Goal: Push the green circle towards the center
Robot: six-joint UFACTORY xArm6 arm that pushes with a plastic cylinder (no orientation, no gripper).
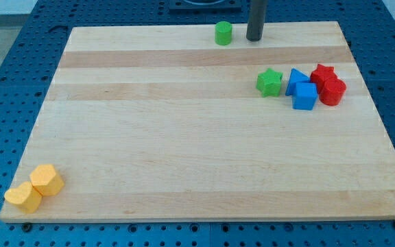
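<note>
The green circle point(223, 33) sits at the surface's point(184, 137) top edge; my tip point(254, 38) rests just to its right, apart; my rod has no end effector to open or close.

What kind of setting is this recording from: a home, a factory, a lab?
Most likely a robotics lab bench. A plain wooden board lies on a blue perforated mounting table, with small coloured blocks such as the green circle near my tip.
</note>
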